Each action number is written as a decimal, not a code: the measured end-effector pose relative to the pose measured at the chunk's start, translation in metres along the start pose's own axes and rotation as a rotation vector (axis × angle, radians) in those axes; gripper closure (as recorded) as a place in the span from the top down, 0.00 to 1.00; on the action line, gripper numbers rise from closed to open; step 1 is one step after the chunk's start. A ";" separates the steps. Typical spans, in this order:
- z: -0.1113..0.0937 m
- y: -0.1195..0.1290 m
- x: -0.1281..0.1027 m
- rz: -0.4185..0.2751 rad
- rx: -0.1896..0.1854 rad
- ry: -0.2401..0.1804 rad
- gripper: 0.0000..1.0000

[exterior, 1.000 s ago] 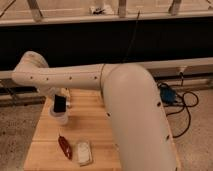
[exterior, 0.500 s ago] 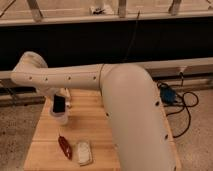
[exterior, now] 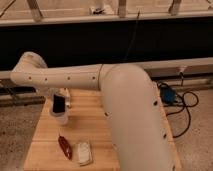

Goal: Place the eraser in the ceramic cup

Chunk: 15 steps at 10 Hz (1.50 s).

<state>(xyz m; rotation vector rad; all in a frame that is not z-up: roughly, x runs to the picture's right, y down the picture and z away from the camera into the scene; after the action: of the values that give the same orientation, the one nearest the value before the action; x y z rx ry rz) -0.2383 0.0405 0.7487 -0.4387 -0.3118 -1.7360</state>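
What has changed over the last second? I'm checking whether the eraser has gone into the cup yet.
The gripper has opened partway; nothing else has visibly changed. The gripper hangs over the white cup at the table's far left, with the black eraser upright between its fingers, just above the cup's mouth, as it was a second ago. The red object and the pale pad lie at the near edge as before.

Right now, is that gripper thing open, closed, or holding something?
Gripper: above the ceramic cup, part open, letting go of the black eraser.
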 end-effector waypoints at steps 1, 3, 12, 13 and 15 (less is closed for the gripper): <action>0.000 0.000 0.000 -0.001 0.000 0.000 0.42; 0.000 -0.001 0.000 -0.007 0.002 -0.002 0.61; 0.000 -0.001 0.002 -0.025 0.007 -0.004 0.80; 0.000 -0.001 0.002 -0.025 0.008 -0.004 0.80; 0.000 -0.001 0.002 -0.029 0.010 -0.008 0.80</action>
<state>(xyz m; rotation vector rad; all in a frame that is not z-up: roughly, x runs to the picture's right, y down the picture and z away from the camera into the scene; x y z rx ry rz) -0.2395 0.0392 0.7501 -0.4357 -0.3339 -1.7601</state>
